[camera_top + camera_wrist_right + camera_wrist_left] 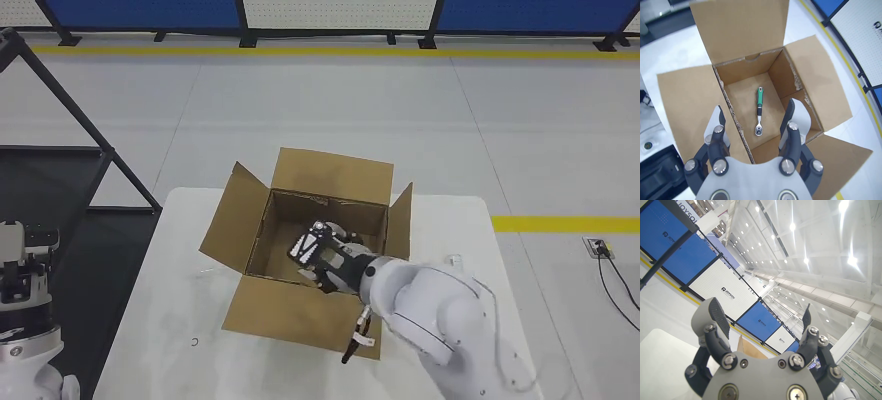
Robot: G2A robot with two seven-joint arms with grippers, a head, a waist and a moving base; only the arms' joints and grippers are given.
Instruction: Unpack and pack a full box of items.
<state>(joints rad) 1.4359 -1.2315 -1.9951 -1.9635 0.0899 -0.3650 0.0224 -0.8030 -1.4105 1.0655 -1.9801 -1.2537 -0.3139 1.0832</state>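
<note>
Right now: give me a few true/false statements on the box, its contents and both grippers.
1. The cardboard box stands with its flaps folded open. True.
2. The box is packed full. False: a single ratchet wrench lies on its otherwise bare floor.
3. The right gripper is shut on the ratchet wrench. False: it is open above the box opening, and the wrench lies free below it.
4. The left gripper is open and holds nothing. True.
5. The ratchet wrench has a red handle. False: the handle is green.
</note>
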